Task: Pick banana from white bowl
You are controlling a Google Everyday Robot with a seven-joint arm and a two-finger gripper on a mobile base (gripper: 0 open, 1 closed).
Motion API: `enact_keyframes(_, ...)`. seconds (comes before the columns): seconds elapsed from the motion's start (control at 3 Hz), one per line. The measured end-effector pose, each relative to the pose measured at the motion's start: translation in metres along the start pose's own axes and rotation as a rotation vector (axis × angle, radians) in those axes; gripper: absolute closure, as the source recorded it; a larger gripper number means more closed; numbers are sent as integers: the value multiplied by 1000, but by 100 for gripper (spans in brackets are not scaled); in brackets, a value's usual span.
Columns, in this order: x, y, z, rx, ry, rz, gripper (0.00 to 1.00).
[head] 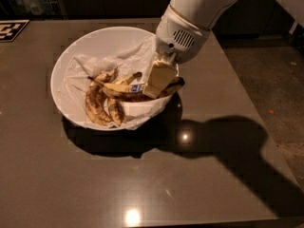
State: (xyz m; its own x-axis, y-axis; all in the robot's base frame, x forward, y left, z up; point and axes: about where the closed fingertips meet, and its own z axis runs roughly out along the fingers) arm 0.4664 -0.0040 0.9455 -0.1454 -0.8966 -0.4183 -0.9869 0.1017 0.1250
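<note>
The white bowl, lined with crumpled white paper, stands on the dark table. Two brown-blotched bananas lie in it at the front left. The slim yellow banana with a blue sticker lies across them, stem pointing left and dark tip over the bowl's right rim. My gripper comes down from the upper right and is shut on this banana near its right end. Its pale fingers hide that part of the banana, which looks slightly raised.
The dark glossy table reflects lights in front of the bowl. A black-and-white marker tag lies at the far left corner. The table's right edge drops to a speckled floor. My white arm reaches over the bowl's far right side.
</note>
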Motion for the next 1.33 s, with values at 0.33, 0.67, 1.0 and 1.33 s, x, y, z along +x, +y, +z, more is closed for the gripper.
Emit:
enact_keyframes(0.33, 0, 10, -13, -9, -45, -60, 100)
enact_keyframes(0.67, 8, 26, -26, -43, -99, -150, 100)
enact_keyframes(1.0, 22, 41, -39, -63, -163, -236, 100)
enact_keyframes(1.33, 42, 55, -49, -64, -216, -283, 100)
